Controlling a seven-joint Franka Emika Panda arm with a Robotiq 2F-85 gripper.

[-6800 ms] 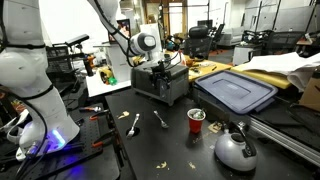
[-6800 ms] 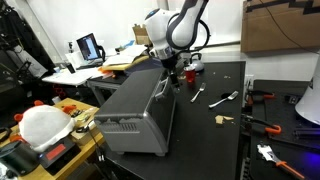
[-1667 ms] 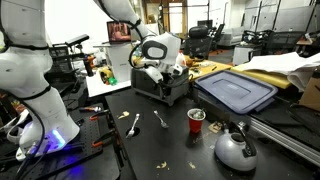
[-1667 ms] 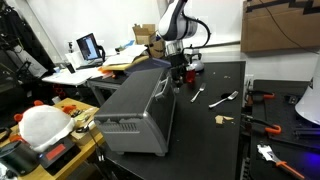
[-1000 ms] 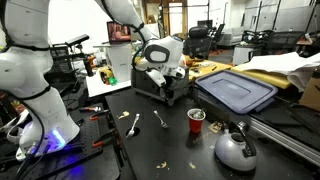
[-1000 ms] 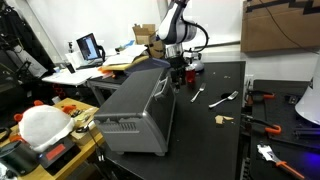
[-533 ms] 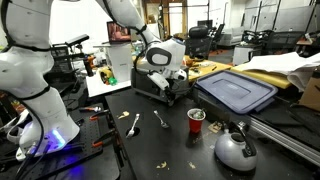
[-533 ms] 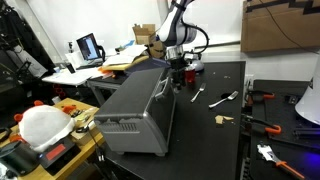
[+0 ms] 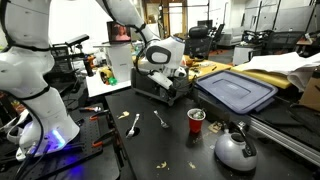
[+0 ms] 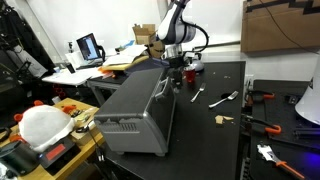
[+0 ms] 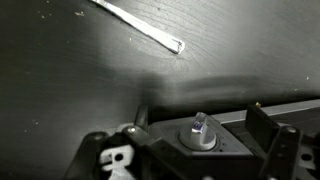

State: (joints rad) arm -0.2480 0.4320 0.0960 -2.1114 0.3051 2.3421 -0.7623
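Note:
A grey toaster oven [image 9: 158, 86] stands on the black table and also shows in the other exterior view [image 10: 135, 105]. My gripper [image 9: 166, 88] is at its control end, close to the table, as both exterior views show [image 10: 178, 76]. In the wrist view a round knob [image 11: 200, 131] with a raised grip sits between my two fingers. My gripper [image 11: 195, 150] is open, with the fingers well apart on either side of the knob and not touching it. A pale utensil handle [image 11: 140, 25] lies on the table beyond.
A red cup [image 9: 196, 120], a spoon [image 9: 134, 123] and a fork [image 9: 160, 119] lie in front of the oven. A metal kettle [image 9: 235, 148] and a blue bin lid [image 9: 235, 92] are further along. Tools [image 10: 262, 122] lie by the table edge.
Since the earliest frames my gripper has moved down at the oven's knob end. Over the last second it has moved a little lower.

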